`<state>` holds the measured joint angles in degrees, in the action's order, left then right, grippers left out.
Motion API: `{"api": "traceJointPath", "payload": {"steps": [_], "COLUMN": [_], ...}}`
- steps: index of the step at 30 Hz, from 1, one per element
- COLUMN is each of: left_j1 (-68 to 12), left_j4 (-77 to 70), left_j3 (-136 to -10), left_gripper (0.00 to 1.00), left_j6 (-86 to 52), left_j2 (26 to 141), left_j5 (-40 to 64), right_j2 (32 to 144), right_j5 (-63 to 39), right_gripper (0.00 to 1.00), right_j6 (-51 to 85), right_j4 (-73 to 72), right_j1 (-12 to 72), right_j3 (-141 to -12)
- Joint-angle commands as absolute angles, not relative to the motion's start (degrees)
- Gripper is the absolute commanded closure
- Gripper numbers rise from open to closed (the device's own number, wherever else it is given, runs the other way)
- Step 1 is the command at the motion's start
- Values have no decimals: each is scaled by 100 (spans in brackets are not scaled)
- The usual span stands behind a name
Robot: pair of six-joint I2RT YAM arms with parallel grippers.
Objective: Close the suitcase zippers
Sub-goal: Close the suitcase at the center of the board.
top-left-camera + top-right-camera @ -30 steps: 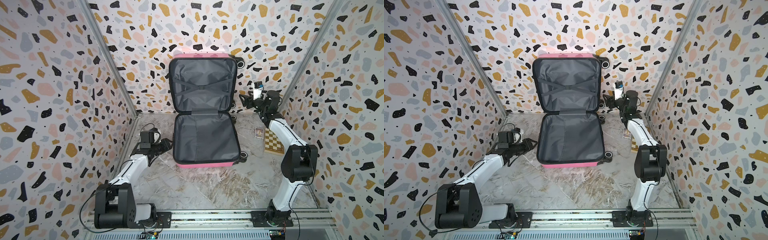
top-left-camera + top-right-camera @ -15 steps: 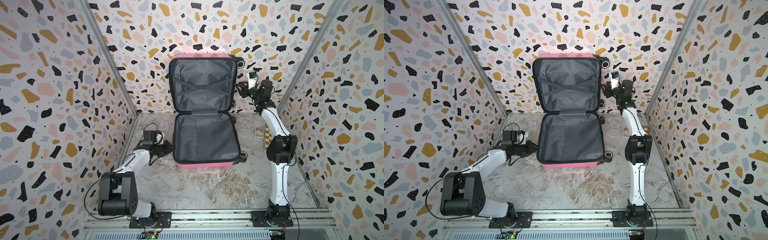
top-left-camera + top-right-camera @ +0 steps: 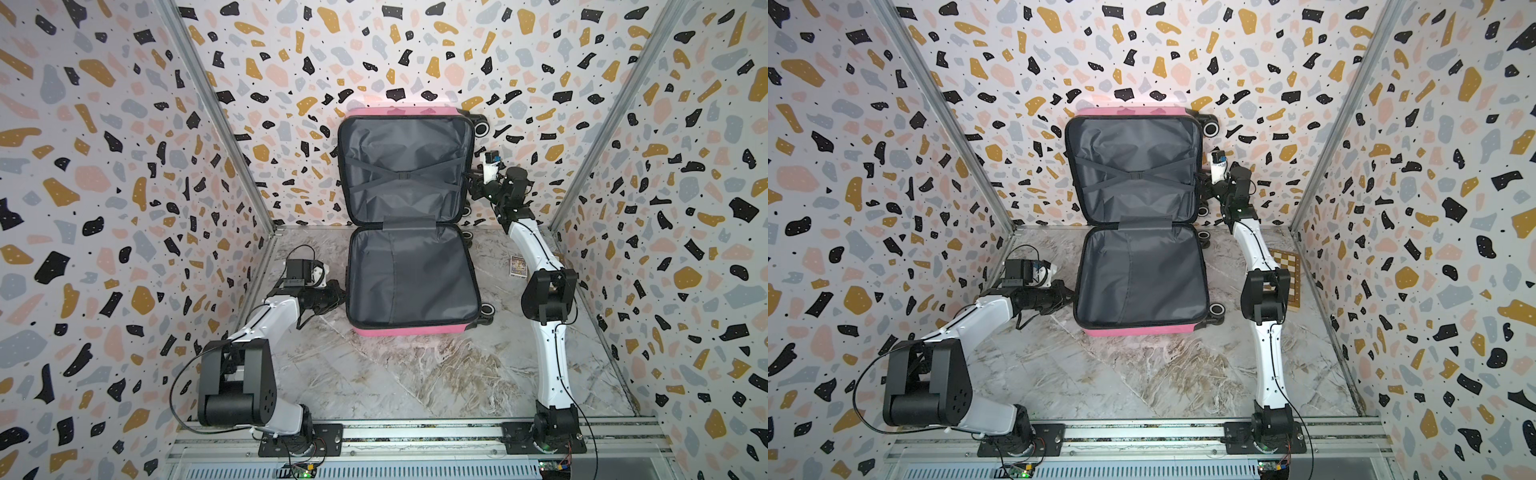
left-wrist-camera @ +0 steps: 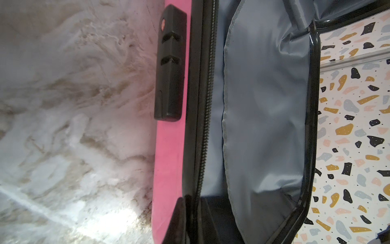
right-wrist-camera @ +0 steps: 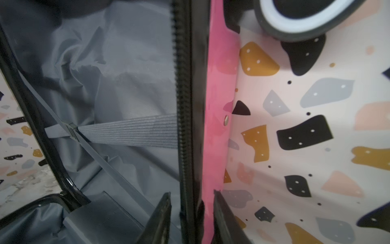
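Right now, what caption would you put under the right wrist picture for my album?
Right gripper straddling the open pink suitcase's zipper edge, grey strap inside, a wheel close by.

Grips lost in blur and black, pulls too small to find

In the left wrist view the left gripper (image 4: 194, 203) is a dark, blurred pair of stubs cut off by the frame's edge, set either side of the zippers (image 4: 205, 105); whether they pinch the band cannot be told. The right gripper (image 5: 192, 192) is cropped likewise, its fingers (image 5: 162, 211) flanking the rim of the suitcase (image 5: 217, 126), contact unclear. No view is sharp enough to pick out the zipper pulls. A wheel (image 5: 299, 19) is blurred and sliced by the edge. In a top view the right arm (image 3: 1264, 291) covers part of the chessboard (image 3: 1289, 266) — and a small card (image 3: 518, 266) is too small to read.
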<state>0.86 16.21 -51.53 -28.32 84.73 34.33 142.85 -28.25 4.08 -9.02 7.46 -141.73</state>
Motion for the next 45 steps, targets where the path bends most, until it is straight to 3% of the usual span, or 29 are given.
{"api": "traceJointPath", "payload": {"steps": [1,5,12,20,31,34,37,40,45], "left_j1": [23,26,22,23,26,26,31,27,26], "left_j4": [1617,1614,1132,1081,1442,1841,2390,2903,3241], "left_j3": [-5265,-5276,-5195,-5177,-5163,-5274,-5343,-5270,-4875], "left_gripper": [96,100,100,100,100,79,65,59,57], "left_j6": [-2784,-2769,-3081,-3232,-3242,-3129,-3063,-3241,-3307], "left_j2": [8639,8694,8874,8917,8405,8125,7697,7196,6242], "left_j5": [3639,3639,3916,3826,2859,2378,1527,568,189], "right_j2": [14204,14209,13863,12852,10400,9827,9257,8727,8064], "right_j5": [-2539,-2520,-3025,-3480,-3289,-3122,-2865,-2590,-2091], "right_gripper": [76,100,100,100,100,100,100,100,100], "right_j6": [516,454,159,-63,64,166,373,664,849], "right_j4": [-1329,-1365,-953,-780,-1731,-1791,-1931,-2267,-2346], "right_j1": [791,791,826,958,1061,1137,1242,1365,1617], "right_j3": [-14433,-14453,-14287,-13078,-9241,-8239,-7178,-6120,-4933]}}
